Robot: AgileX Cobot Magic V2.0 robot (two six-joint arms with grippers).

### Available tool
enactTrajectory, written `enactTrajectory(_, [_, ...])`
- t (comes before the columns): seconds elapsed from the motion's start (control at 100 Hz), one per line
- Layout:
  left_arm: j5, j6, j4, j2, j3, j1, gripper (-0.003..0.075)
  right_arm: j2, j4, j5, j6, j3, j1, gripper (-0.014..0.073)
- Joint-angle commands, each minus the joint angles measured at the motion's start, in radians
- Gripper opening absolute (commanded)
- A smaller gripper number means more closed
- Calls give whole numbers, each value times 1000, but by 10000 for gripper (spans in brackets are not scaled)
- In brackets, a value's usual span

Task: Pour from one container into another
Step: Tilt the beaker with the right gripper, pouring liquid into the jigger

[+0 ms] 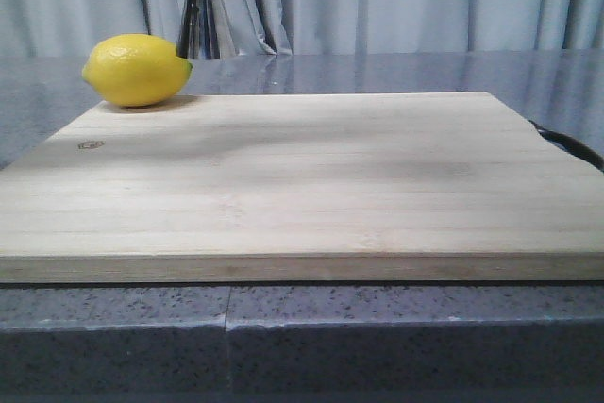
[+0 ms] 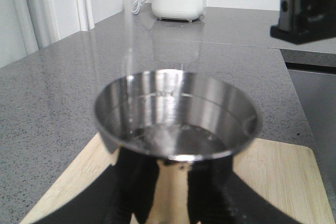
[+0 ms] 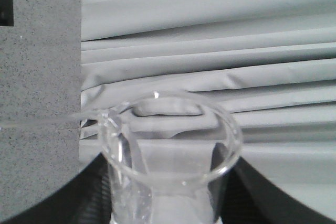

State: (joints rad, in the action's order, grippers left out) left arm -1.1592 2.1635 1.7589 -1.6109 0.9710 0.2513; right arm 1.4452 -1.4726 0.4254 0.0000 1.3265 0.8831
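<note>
Wrist views: one jigger (image 2: 176, 124), one beaker (image 3: 170, 145).

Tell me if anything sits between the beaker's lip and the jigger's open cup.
Nothing visible does. A thin stream of liquid drops straight into the jigger, held by the left gripper; its mouth is uncovered. The right gripper holds the tilted beaker.

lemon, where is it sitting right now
In the front view the lemon rests on the far left corner of the wooden cutting board, with the grey counter behind it.
</note>
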Motion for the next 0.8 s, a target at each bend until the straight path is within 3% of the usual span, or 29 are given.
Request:
enactTrajectory(0.0, [-97, -8, 91, 44, 32, 10, 228, -37, -63, -4, 0, 39, 1, 302])
enactTrajectory(0.79, [-97, -8, 91, 44, 32, 10, 228, -37, -40, 5, 0, 39, 1, 302])
